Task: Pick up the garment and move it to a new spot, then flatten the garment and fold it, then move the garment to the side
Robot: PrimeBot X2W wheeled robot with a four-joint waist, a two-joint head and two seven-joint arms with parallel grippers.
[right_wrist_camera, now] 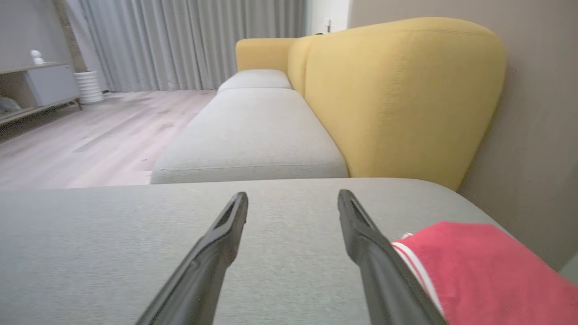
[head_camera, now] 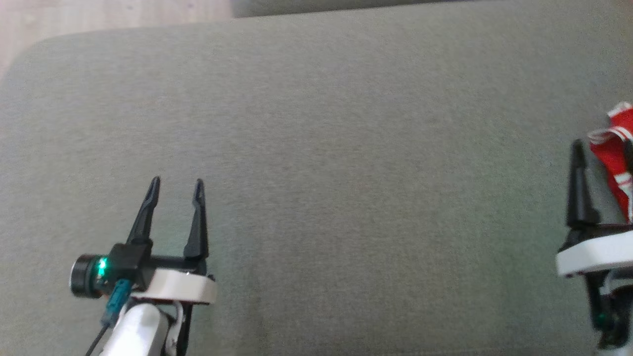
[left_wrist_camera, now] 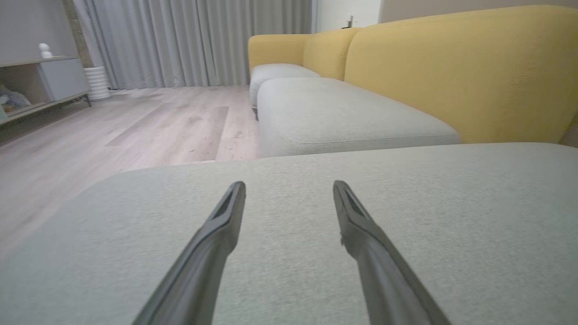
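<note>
I'm holding my left gripper (head_camera: 177, 181) with its long tapered dark fingers spread apart, nothing between them, over the flat grey-green woven fabric cushion (head_camera: 316, 148) with rounded corners. My right gripper (right_wrist_camera: 292, 195) is also standing spread apart and gripping nothing. The crumpled soft red cloth garment with white striped trim (right_wrist_camera: 474, 262) is lying on the cushion just right of my right finger, right up against it. Ahead of both grippers, a rounded yellow upholstered backrest (right_wrist_camera: 397, 90) is rising beside pale wood plank flooring (left_wrist_camera: 135, 131).
</note>
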